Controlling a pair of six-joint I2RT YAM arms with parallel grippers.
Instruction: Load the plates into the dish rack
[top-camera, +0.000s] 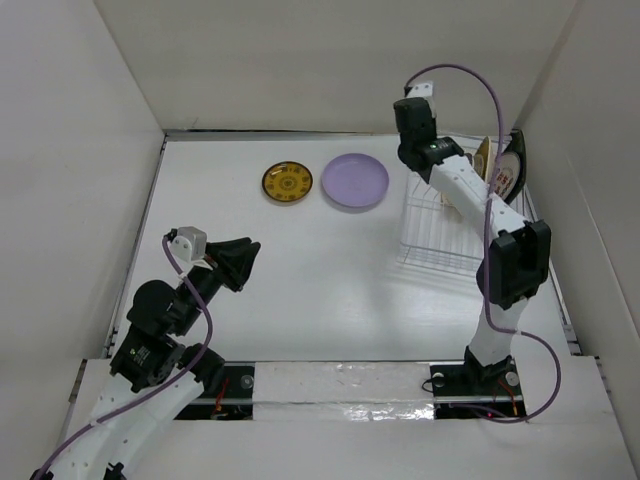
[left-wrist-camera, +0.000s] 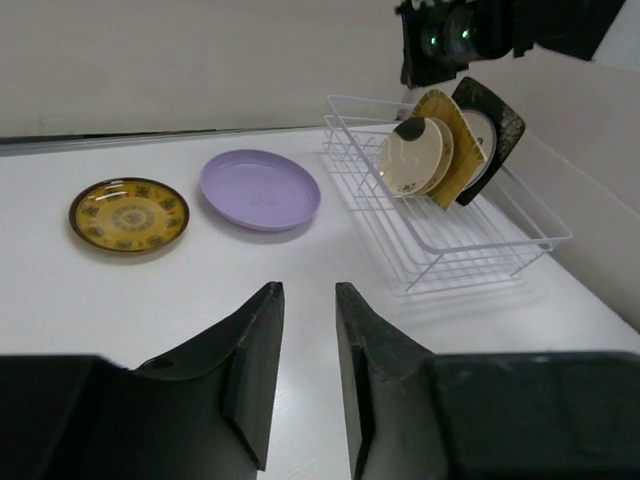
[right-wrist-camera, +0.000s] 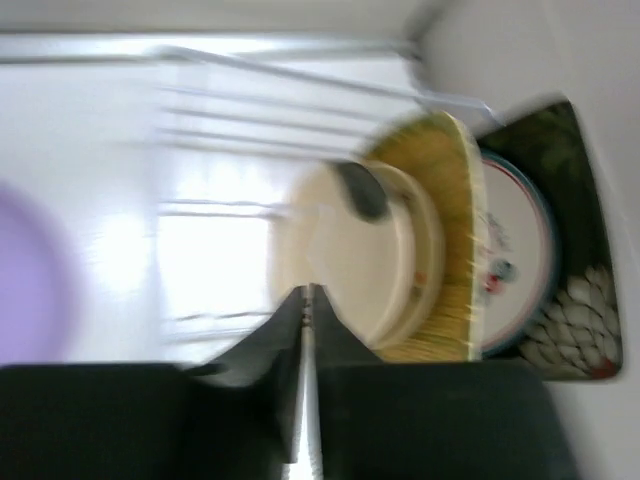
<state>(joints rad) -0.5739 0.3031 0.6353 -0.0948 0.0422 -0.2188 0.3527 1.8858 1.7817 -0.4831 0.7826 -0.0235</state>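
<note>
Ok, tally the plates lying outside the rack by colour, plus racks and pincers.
Lavender round plate: 1
Brown-and-yellow patterned round plate: 1
White wire dish rack: 1
Black two-finger pincers: 2, left pincer, right pincer
Total: 5

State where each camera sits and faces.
Top external: above, behind the bases, looking down at the table; left arm, right arm show.
Left wrist: well above the table, facing lavender plate and dish rack; left hand shows.
Right wrist: near the rack, facing its plates; shut right hand shows.
Both wrist views share the racked plates.
</note>
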